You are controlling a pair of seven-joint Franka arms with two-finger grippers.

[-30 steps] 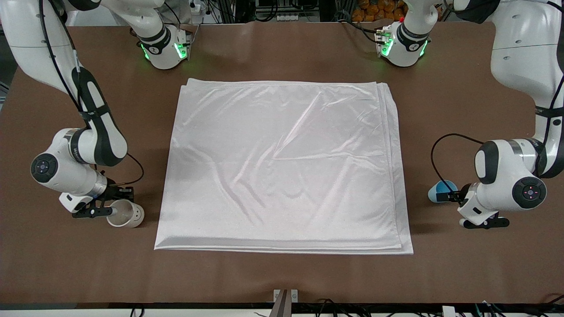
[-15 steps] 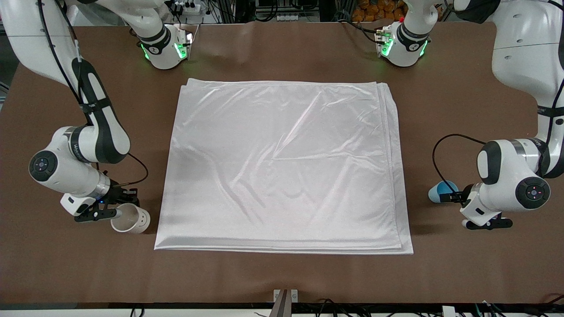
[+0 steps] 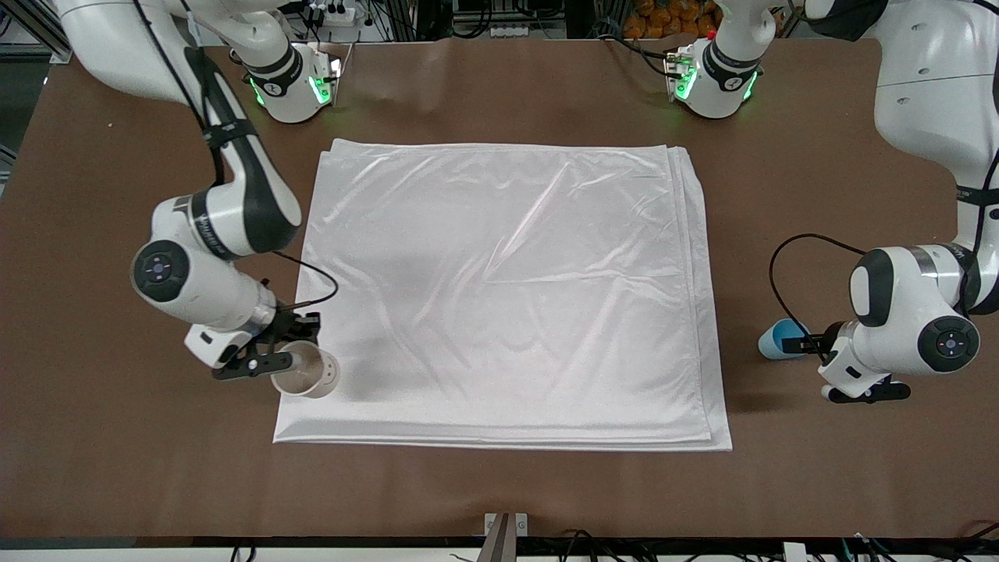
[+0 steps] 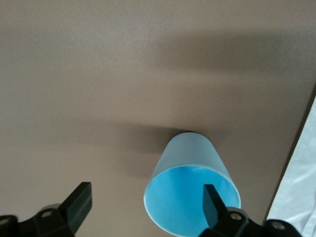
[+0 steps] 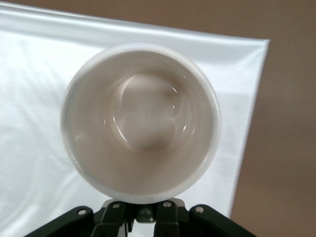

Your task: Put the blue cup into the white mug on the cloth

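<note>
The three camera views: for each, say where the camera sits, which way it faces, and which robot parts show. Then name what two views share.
Front view: high, across the table, facing both bases; shows both arms, the cloth and the table.
Left wrist view: on the left arm's wrist, looking down on the blue cup; the left gripper is open, one finger inside the cup's rim.
Right wrist view: on the right arm's wrist, looking into the white mug held by the right gripper over the cloth's corner.
Shared: front and right wrist views both show mug and cloth.

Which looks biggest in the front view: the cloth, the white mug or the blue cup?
1. The cloth, by far.
2. The white mug, held by the right gripper.
3. The blue cup, half hidden by the left gripper, so mug versus cup is unsure.
</note>
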